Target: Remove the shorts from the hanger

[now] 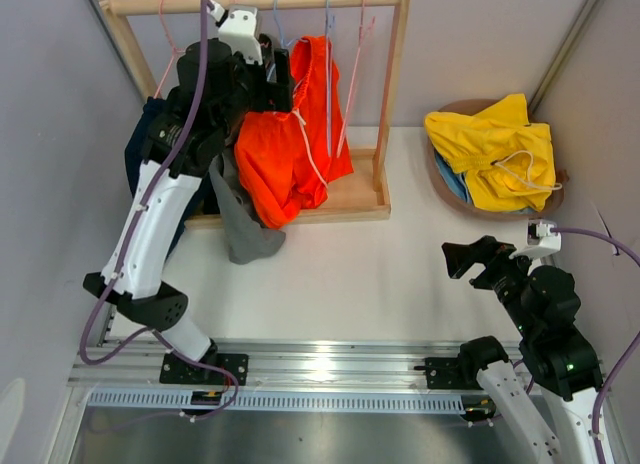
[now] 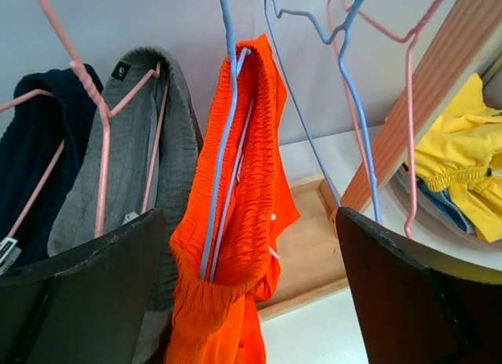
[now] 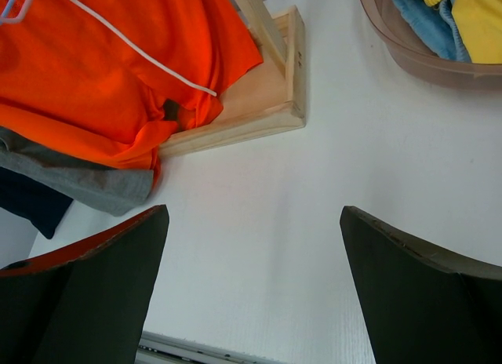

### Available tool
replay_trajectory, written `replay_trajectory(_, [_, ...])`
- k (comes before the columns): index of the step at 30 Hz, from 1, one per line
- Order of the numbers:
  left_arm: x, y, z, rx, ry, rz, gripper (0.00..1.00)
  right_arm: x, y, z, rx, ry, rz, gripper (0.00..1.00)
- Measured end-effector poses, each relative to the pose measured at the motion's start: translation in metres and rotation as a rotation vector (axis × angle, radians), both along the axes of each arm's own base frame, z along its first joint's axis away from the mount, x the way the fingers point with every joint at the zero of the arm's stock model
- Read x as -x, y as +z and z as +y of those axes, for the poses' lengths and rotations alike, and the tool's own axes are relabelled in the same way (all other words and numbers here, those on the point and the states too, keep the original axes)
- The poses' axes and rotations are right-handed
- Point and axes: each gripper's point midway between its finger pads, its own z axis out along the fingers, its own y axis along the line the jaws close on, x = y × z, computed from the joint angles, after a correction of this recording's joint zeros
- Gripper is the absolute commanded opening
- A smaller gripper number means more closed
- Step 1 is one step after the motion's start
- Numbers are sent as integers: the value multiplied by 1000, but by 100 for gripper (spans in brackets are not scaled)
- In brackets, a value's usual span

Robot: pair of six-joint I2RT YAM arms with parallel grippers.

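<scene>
The left gripper (image 2: 251, 215) is spread wide, with nothing pinched. In its wrist view the orange shorts (image 2: 251, 144) hang squarely in the gap, so the jaws seem lined up to close on the bunched waistband. That waistband is stretched around a blue hanger (image 2: 227, 34) which runs up to 12 o'clock. It needs to be lifted off, not tugged down (the wire looks springy).

At 9 o'clock of the orange pair, the grey shorts (image 2: 149, 144) and navy shorts (image 2: 39, 144) sit on pink hangers. At 2 o'clock two bare hangers (image 2: 353, 105) dangle, presumably already emptied.

In the top view the rack's rail (image 1: 250, 1) spans 11 to 12 o'clock. The yellow shorts (image 1: 495, 149) lie heaped in the basket (image 1: 555, 199) at 2 o'clock, and light blue shorts (image 3: 420, 19) peek out beneath them.

The right gripper (image 3: 252, 211) is also released and empty. It waits over the table (image 1: 370, 274) at 4 o'clock, likely keeping clear of the rack.
</scene>
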Motion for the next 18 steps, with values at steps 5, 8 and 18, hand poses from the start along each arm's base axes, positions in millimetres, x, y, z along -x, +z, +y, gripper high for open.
replay_trajectory(5, [-25,-22,-6,-25,15,46,88,0,0,0,0,1,0,99])
replay_trajectory(8, [-39,-37,-7,-42,28,77,85,0,0,0,0,1,0,99])
replay_trajectory(18, [-56,-56,6,-55,67,123,45,1,0,2,-1,12,0,99])
